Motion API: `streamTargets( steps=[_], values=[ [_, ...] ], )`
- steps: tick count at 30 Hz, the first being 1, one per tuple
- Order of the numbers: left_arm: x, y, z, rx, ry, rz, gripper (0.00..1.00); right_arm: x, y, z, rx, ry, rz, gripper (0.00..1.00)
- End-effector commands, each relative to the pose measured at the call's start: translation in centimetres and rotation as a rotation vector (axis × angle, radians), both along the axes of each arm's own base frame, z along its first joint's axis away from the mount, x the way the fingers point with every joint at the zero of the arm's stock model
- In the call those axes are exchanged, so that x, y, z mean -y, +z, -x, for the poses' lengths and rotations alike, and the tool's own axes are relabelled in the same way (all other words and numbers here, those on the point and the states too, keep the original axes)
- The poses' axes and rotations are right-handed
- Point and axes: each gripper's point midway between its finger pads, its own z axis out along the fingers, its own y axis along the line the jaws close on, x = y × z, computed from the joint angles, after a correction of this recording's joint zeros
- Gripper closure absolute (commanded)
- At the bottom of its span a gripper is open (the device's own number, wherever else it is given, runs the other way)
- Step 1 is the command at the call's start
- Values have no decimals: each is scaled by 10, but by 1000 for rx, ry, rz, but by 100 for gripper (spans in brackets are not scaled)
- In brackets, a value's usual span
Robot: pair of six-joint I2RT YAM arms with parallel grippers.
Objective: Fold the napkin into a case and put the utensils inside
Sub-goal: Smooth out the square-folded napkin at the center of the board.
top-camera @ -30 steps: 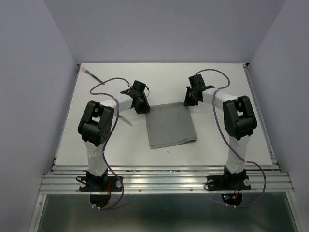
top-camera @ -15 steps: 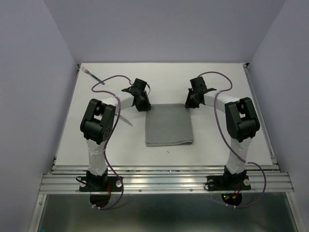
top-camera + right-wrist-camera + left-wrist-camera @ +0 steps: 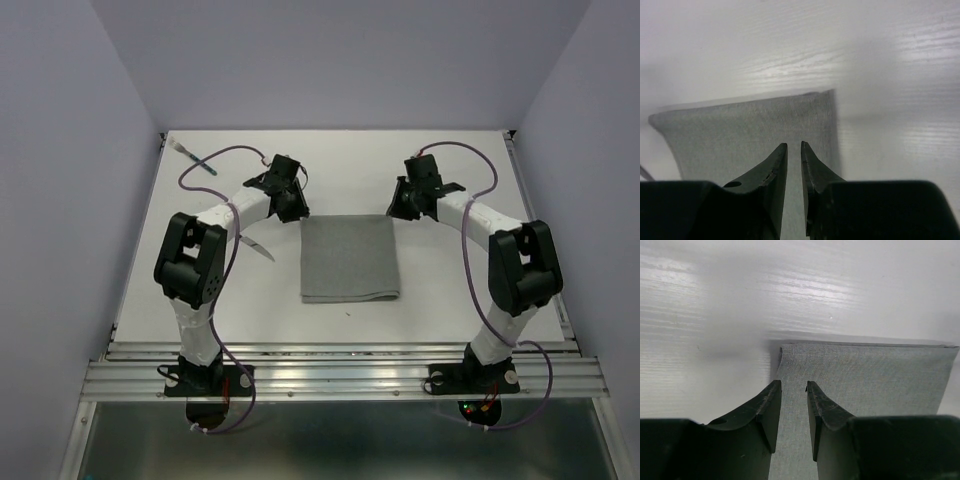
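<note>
The napkin (image 3: 350, 258) lies flat on the white table as a folded grey rectangle, also showing in the left wrist view (image 3: 865, 375) and the right wrist view (image 3: 740, 135). My left gripper (image 3: 293, 211) (image 3: 793, 383) hovers over its far left corner, open, with only cloth showing below the gap. Over the far right corner my right gripper (image 3: 401, 209) (image 3: 794, 144) stands narrowly open, with nothing between its fingers. One utensil (image 3: 196, 158) with a teal handle lies at the far left corner of the table. A knife's pale tip (image 3: 259, 248) pokes out beside my left arm.
Lilac walls close the table in on the left, right and back. A metal rail (image 3: 340, 375) runs along the near edge where both arm bases stand. Purple cables (image 3: 215, 160) loop off each arm above the table.
The napkin went from skewed to lying square and flat. Both grippers have risen higher above the table, and the right one's jaws have parted slightly, off the cloth.
</note>
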Motion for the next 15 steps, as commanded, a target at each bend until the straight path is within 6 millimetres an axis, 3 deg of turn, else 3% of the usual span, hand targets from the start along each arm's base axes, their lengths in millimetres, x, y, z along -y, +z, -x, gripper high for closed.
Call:
streamTargets(
  steps=[1, 9, 15],
  values=[
    [3, 29, 0, 70, -1, 25, 62, -13, 31, 30, 63, 55, -70, 77],
    [19, 3, -4, 21, -36, 41, 62, -32, 18, 129, -8, 135, -102, 76],
    [20, -13, -6, -6, -38, 23, 62, -32, 5, 170, -57, 147, -128, 76]
  ],
)
